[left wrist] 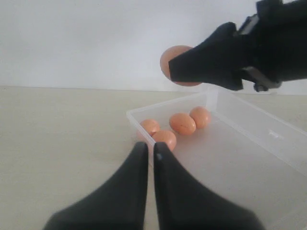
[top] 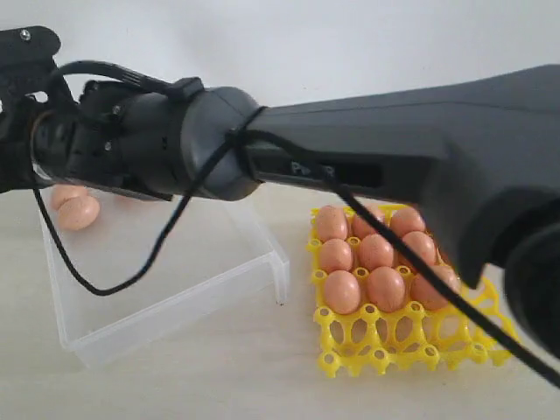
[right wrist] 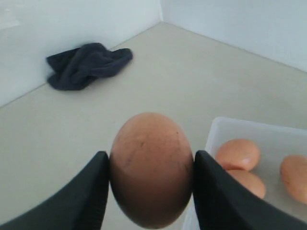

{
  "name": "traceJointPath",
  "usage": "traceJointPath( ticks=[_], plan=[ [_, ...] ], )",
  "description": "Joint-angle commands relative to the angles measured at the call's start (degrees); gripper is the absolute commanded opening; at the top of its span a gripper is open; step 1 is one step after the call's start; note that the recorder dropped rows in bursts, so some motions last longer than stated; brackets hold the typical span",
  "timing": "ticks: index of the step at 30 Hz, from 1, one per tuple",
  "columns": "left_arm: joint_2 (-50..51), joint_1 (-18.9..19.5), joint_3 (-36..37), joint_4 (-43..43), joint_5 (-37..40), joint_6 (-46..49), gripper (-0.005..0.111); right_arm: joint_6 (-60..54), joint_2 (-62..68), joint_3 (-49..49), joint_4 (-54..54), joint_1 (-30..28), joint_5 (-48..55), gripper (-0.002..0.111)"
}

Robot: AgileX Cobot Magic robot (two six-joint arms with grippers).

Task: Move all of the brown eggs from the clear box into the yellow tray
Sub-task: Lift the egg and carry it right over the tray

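Right pincer point(right wrist: 150, 159) is clamped on one brown egg point(right wrist: 151, 184), a finger pressed to each side. The egg is up in the air, touching nothing but those fingers. From the left wrist camera I see it raised high over the clear box point(left wrist: 249, 139), well off the box floor.

Down in the box, four more eggs point(left wrist: 182, 123) lie bunched together at one end. The rest of the box floor is bare plastic.

Left pincer point(left wrist: 149, 149) has its fingers together, nothing between them. Its tips point at the near corner of the box, close to the bunch. They don't touch the wall.

On the outside camera my right arm point(top: 394, 140) stretches from the right edge across to the left, passing above the box. The yellow tray point(top: 376, 346) sits on the worktop point(top: 219, 376) just right of the box, a gap between them. I count nine tray eggs point(top: 375, 251) showing, three rows of three. The tray's front row of cups stands open. The arm covers the tray's far right side, so I can't read those cups.

A dark cloth point(right wrist: 86, 64) lies crumpled on the worktop by the wall, well apart from the box.
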Motion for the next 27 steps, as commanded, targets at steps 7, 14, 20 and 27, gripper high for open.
traceJointPath(
  ticks=[7,14,20,27],
  plan=[
    [-0.2,0.1,0.1,0.1,-0.1,-0.1,0.004,-10.3,-29.0,49.4,19.0,-15.0,-36.4,0.0],
    [-0.2,0.1,0.1,0.1,-0.1,-0.1,0.004,-14.2,-56.6,73.7,21.5,-29.2,-26.5,0.0],
    [-0.2,0.1,0.1,0.1,-0.1,-0.1,0.004,-23.3,-72.8,78.0,21.3,-32.5,0.0,0.0],
    [-0.2,0.1,0.1,0.1,-0.1,-0.1,0.004,-20.8,-89.2,77.9,20.9,-32.5,35.2,0.0]
  ],
)
